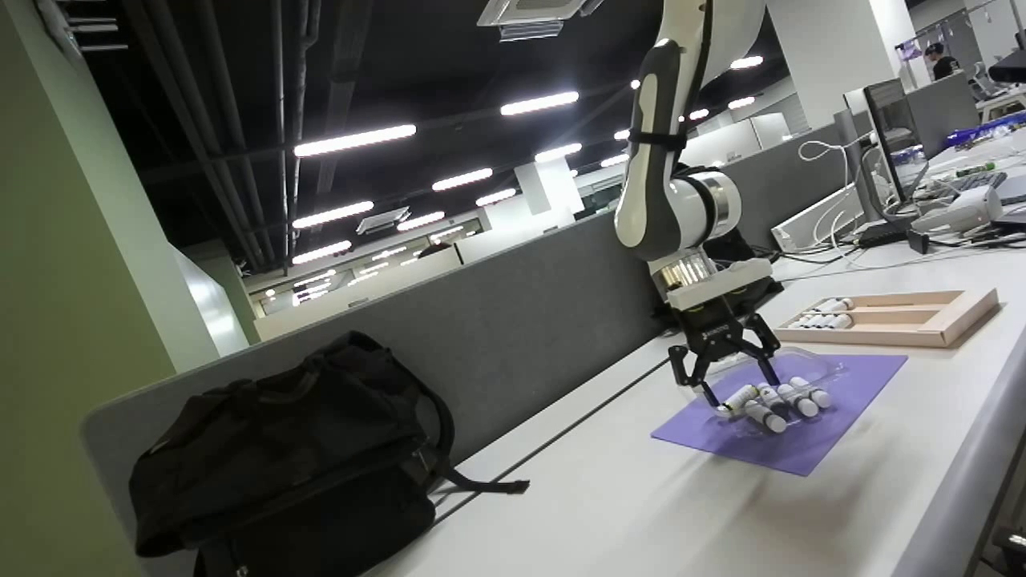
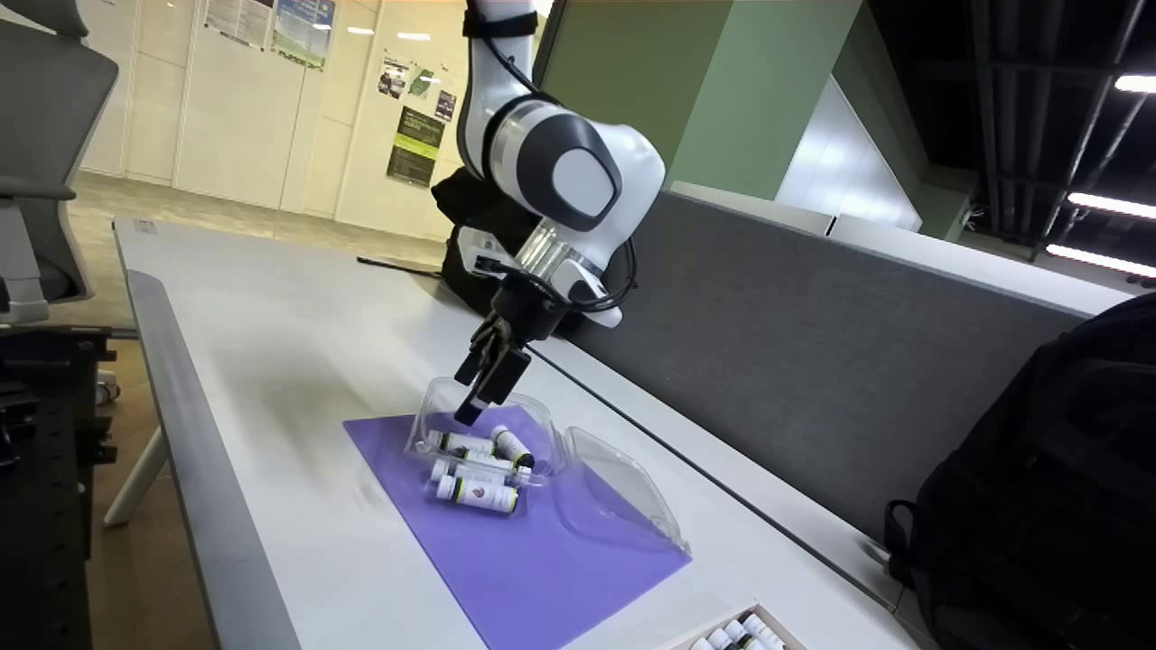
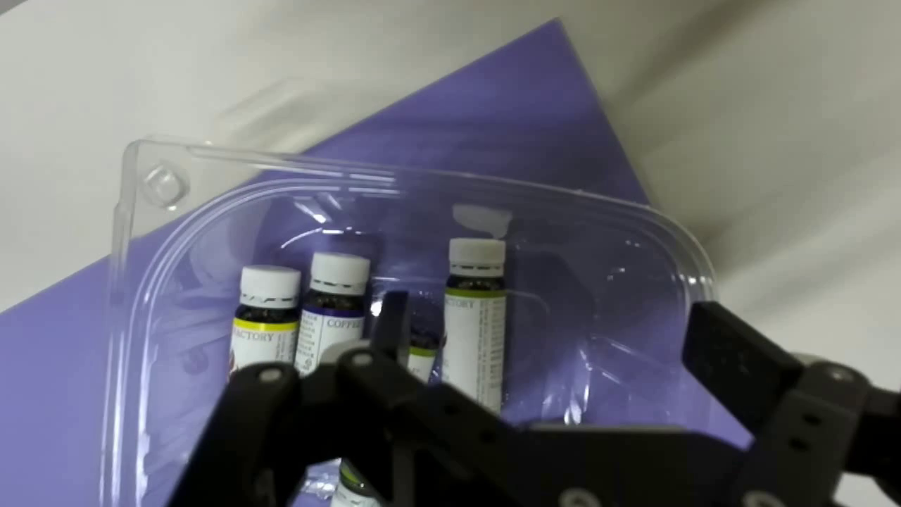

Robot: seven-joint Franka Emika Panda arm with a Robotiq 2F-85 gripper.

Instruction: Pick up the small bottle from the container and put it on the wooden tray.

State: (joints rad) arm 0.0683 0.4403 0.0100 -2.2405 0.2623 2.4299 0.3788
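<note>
My black two-fingered pincer (image 3: 561, 338) is spread wide with nothing in its grasp; between its fingers, closer to the one at the left of the wrist view, lies what I take for my target, a small dark white-capped cylindrical bottle (image 3: 475, 325) with an olive-banded label, inside the clear plastic container (image 3: 493, 182); I expect it to be light, stiff and smooth, perhaps glass, so likely to slip or roll if pinched off-centre; I'd squeeze gently across the labelled middle, clear of the cap. Its long axis runs nearly up and down that view, cap towards the top, base hidden, about square to my closing line; the pale wooden rectangular tray (image 1: 882, 336) sits beside the square purple mat (image 1: 870, 377).
</note>
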